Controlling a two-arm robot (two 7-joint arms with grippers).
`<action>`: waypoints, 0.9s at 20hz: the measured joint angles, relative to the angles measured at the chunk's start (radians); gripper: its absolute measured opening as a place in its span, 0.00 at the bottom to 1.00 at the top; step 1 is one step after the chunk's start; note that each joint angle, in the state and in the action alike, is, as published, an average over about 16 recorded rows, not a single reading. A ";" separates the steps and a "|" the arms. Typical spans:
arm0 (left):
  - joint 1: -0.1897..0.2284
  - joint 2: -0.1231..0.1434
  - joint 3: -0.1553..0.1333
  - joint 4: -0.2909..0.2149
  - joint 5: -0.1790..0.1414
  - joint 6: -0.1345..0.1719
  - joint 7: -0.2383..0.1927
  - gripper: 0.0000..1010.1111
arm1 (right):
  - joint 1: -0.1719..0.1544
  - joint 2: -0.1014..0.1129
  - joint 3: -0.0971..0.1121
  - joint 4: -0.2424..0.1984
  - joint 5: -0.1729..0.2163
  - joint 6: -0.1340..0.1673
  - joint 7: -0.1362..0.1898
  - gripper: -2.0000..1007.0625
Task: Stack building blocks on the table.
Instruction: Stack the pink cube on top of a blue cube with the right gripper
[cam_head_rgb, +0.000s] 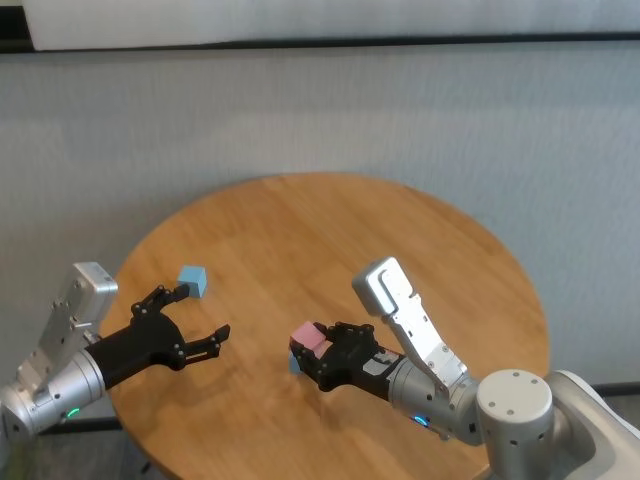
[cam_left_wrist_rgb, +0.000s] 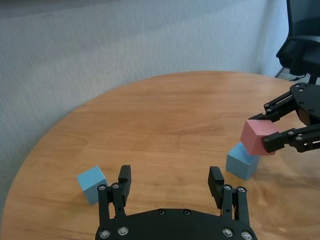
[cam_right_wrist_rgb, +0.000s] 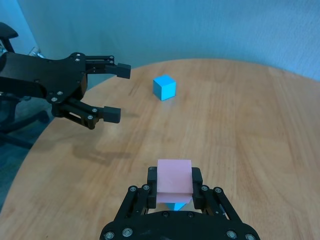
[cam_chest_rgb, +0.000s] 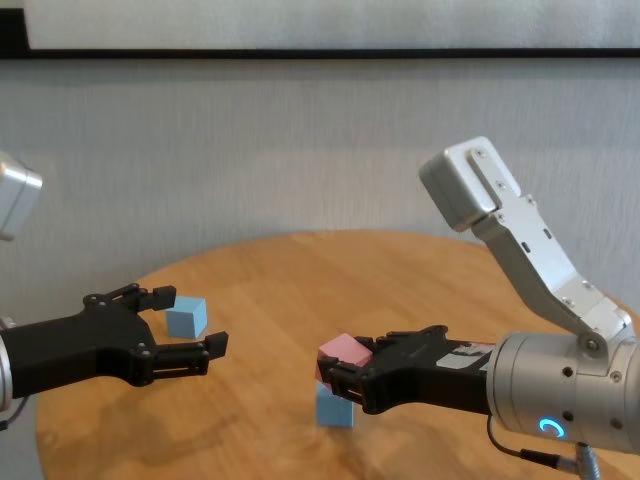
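The round wooden surface (cam_head_rgb: 400, 240) lies bare beyond both hands, out to its far rim. The right hand (cam_head_rgb: 322, 352) grips the pink block (cam_head_rgb: 309, 338), tilted, its lower corner touching a light blue block (cam_chest_rgb: 335, 406) directly beneath. The left hand (cam_head_rgb: 188, 322), fingers spread wide and holding nothing, hovers near the surface's left edge; the second light blue block (cam_head_rgb: 192, 281) sits just beyond its fingertips.
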 joint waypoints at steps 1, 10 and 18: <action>0.000 0.000 0.000 0.000 0.000 0.000 0.000 0.99 | 0.001 -0.003 0.000 0.004 -0.003 -0.001 -0.002 0.36; 0.000 0.000 0.000 0.000 0.000 0.000 0.000 0.99 | 0.009 -0.024 0.004 0.030 -0.027 -0.006 -0.009 0.36; 0.000 0.000 0.000 0.000 0.000 0.000 0.000 0.99 | 0.008 -0.034 0.010 0.034 -0.039 -0.007 -0.010 0.36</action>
